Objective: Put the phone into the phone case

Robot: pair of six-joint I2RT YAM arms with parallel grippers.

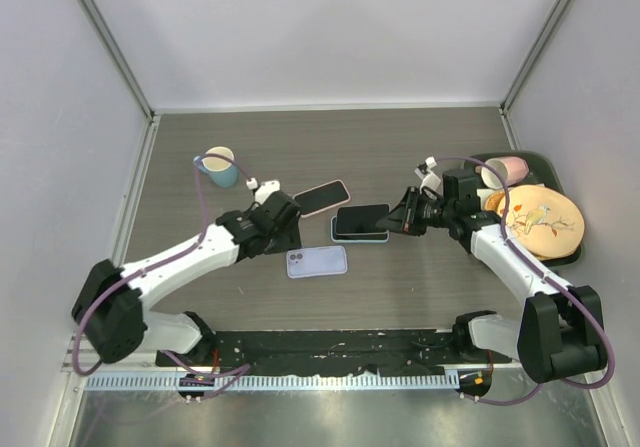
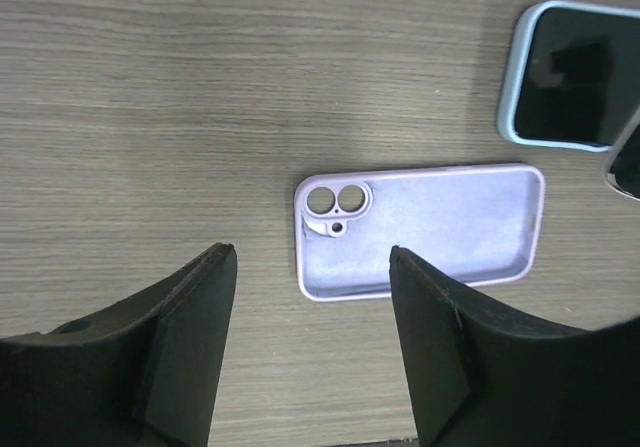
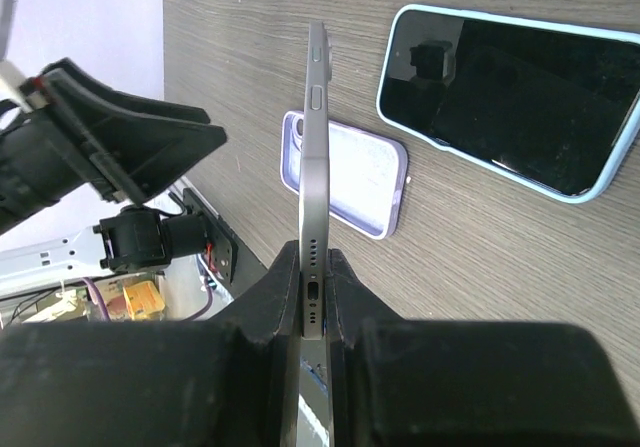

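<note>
Phone (image 3: pixel 318 167) juts leftward, long axis in line with the right fingers (image 3: pixel 262 302) clamping it; left fingers (image 2: pixel 185 317) apart.

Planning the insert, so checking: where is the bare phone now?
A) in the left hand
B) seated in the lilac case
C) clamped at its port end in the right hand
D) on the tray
C: the right hand grips the bare phone by its port end; the lilac case lies empty.
</note>
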